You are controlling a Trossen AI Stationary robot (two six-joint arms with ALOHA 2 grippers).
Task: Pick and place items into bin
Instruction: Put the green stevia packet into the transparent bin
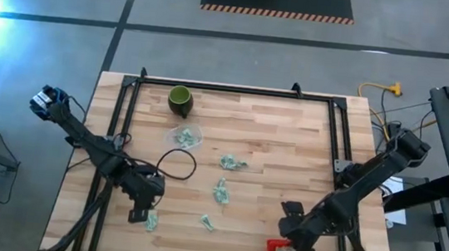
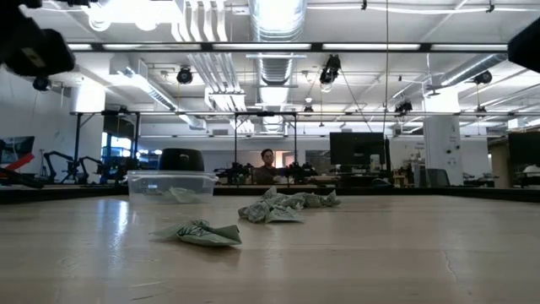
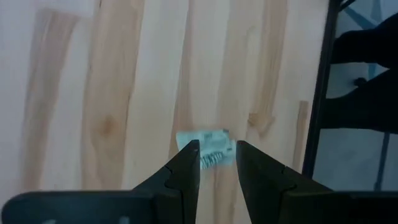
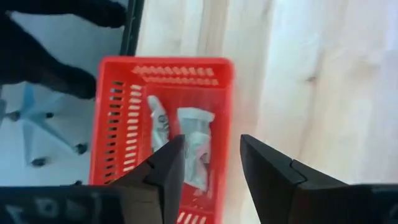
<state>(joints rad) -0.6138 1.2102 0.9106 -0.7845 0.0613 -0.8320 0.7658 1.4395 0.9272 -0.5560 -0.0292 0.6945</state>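
Small pale green-and-white packets lie crumpled on the wooden table: one near the left gripper (image 1: 151, 221), others mid-table (image 1: 231, 161), (image 1: 220, 191), (image 1: 207, 222); the low view shows one (image 2: 198, 233) and a cluster (image 2: 283, 206). My left gripper (image 3: 217, 155) is open above a packet (image 3: 205, 142), a fingertip over each end, with no touch showing. My right gripper (image 4: 211, 155) is open and empty over the red bin (image 4: 118, 118) at the table's near right corner (image 1: 278, 250). Two packets (image 4: 194, 127) lie on the bin's floor.
A dark green cup (image 1: 180, 98) stands near the far edge. A clear shallow container (image 1: 184, 135) with packets in it sits just in front of the cup, also seen in the low view (image 2: 171, 184). A black cable loops (image 1: 177, 164) beside the left arm. A black frame edges the table (image 1: 337, 129).
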